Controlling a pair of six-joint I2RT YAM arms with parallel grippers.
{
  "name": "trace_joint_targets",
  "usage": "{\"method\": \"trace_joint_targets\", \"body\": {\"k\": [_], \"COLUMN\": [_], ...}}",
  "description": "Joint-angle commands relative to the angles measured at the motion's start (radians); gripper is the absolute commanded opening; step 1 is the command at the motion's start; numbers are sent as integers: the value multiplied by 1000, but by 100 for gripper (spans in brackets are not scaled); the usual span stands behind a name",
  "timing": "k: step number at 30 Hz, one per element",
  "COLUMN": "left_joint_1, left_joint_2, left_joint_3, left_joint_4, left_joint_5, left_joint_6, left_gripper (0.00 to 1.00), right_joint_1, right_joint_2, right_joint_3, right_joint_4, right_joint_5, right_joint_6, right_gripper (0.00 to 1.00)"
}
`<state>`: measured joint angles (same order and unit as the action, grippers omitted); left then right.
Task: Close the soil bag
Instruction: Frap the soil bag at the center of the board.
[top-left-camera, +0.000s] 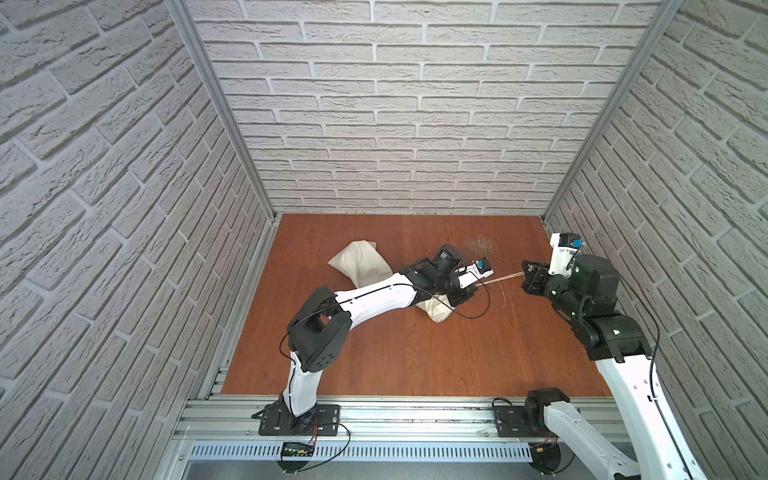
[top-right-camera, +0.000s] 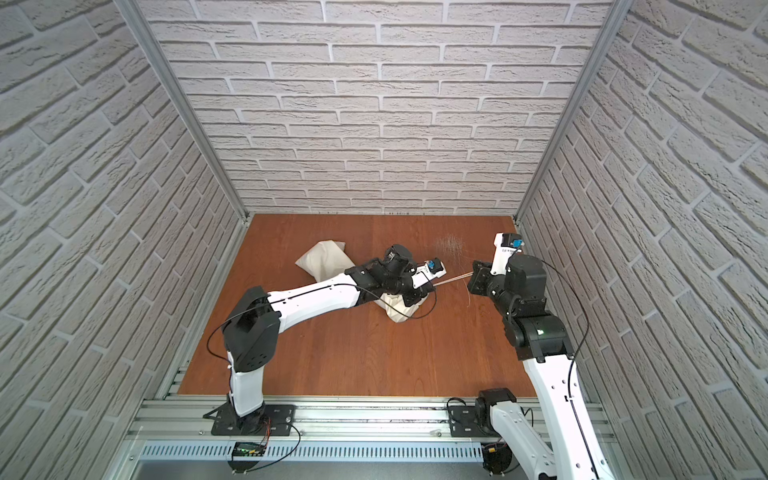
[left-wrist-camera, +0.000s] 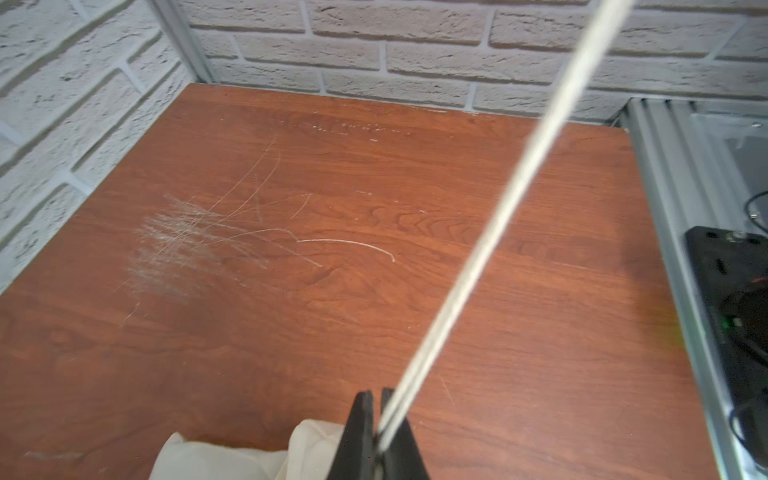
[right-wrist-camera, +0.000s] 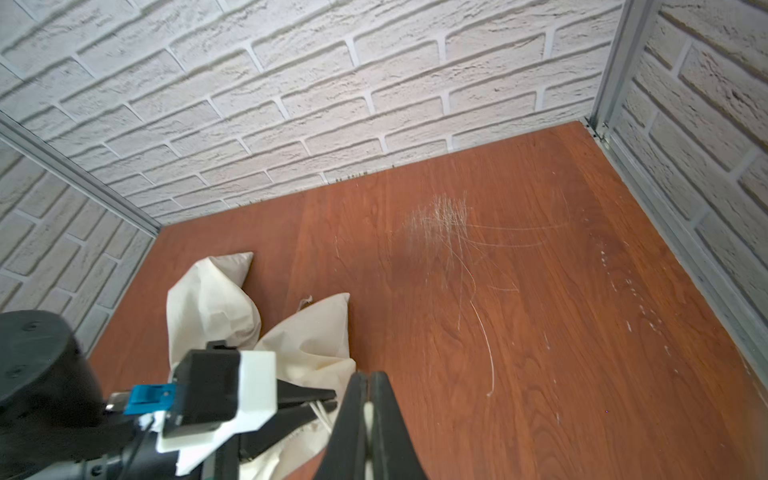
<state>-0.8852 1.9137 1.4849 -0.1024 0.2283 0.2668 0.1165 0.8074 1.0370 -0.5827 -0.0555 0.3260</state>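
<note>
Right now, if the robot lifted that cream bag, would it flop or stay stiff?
Probably floppy: the soil bag lies creased and bent into two lumps. Likely heavy for its size, since the plump end sits slumped on the table. The thin cord, stretched straight, might slip.

Cream soil bag (top-left-camera: 357, 264), reddish-brown wood-grain table (top-left-camera: 395, 353), white brick-patterned walls (top-left-camera: 395, 124)

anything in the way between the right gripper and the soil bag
Only the left gripper, shut on the cord at the mouth of the soil bag; the right gripper holds the same cord taut.
</note>
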Motion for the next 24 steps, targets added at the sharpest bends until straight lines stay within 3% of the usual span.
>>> {"method": "trace_joint_targets", "body": {"k": [1,13,19,24], "left_joint_1": [39,70,114,175], "left_joint_2": [-8,14,70,29], "left_joint_3": [-135,-199,-211,-281], "left_joint_4": [-215,-454,-487,-428], "left_joint_5": [-336,-763,-781,-688], "left_joint_6": [-24,-299,-448,-506], "left_gripper": [6,17,17,21], "right_joint_1": [-19,-44,-51,-56], "right_joint_2": [-47,-91,-94,-78], "right_joint_3": [102,143,124,95], "right_joint_4": [105,43,48,76], "right_joint_5": [194,451,439,381], "right_joint_6": [-47,-45,-19,3], "right_gripper": [3,3,3,3]}}
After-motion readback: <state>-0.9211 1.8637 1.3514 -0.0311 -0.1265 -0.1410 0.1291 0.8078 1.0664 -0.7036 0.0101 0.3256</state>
